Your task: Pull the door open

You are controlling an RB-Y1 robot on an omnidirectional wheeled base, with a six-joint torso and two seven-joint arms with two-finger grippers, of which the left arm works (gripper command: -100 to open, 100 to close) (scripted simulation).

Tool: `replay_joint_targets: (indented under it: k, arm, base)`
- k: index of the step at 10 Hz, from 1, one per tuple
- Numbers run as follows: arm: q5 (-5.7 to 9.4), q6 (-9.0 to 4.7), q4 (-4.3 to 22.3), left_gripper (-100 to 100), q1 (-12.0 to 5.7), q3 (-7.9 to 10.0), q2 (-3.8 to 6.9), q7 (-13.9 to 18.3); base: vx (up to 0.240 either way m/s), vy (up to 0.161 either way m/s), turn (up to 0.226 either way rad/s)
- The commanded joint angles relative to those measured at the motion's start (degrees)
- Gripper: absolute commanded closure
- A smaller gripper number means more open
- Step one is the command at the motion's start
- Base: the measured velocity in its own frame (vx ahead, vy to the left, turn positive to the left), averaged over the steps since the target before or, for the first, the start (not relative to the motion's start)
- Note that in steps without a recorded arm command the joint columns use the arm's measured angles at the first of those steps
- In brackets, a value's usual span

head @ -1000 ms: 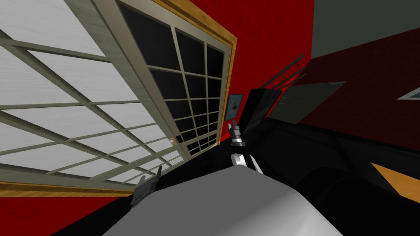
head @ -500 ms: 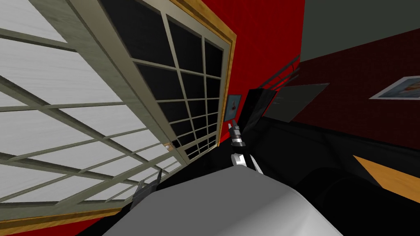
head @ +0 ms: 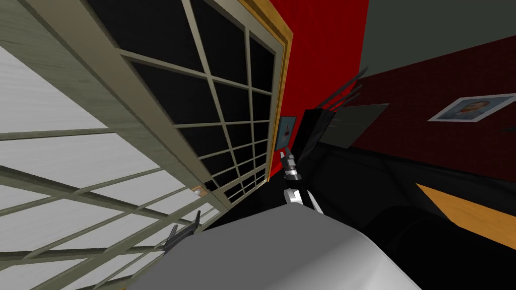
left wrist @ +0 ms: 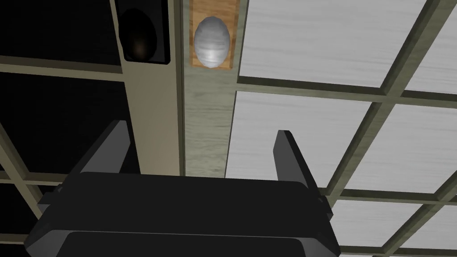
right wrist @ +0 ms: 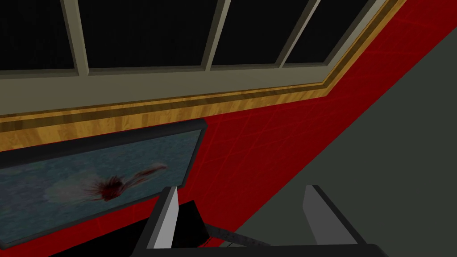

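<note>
A double door of grey-green bars fills the left of the head view: one leaf (head: 65, 151) with white panes, the other (head: 221, 100) with black panes. A round grey knob (left wrist: 212, 36) on a wooden plate sits on the white-paned leaf's edge stile; the same knob (head: 196, 191) is small in the head view. My left gripper (left wrist: 203, 149) is open, short of the knob and pointing at the stile below it, touching nothing. A dark knob (left wrist: 139, 36) sits on the black-paned leaf. My right gripper (head: 287, 153) is held up near the red wall, open and empty.
A wooden frame (head: 282, 75) borders the door in a red wall (head: 322, 50). A small blue picture (head: 286, 132) hangs beside the frame. Dark furniture (head: 322, 126) stands to the right, with another picture (head: 468, 108) on the dark red wall.
The whole head view has shifted: I have moved closer to the door and turned, so the knob sits nearer my left gripper. My right arm keeps its pose against my body, while my left gripper has dipped and turned a little.
</note>
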Motion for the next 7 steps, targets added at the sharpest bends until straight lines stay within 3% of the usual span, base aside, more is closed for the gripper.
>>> replay_joint_targets:
  k: [1, 7]
  arm:
    - [0.00, 0.00, 0.00, -100, 0.00, 0.00, 0.00, 0.00]
    - [1.25, 1.54, 3.50, -100, 1.34, 3.32, 2.48, -1.79]
  base:
    - [0.078, 0.026, -0.028]
    - [-0.174, 0.000, 0.072]
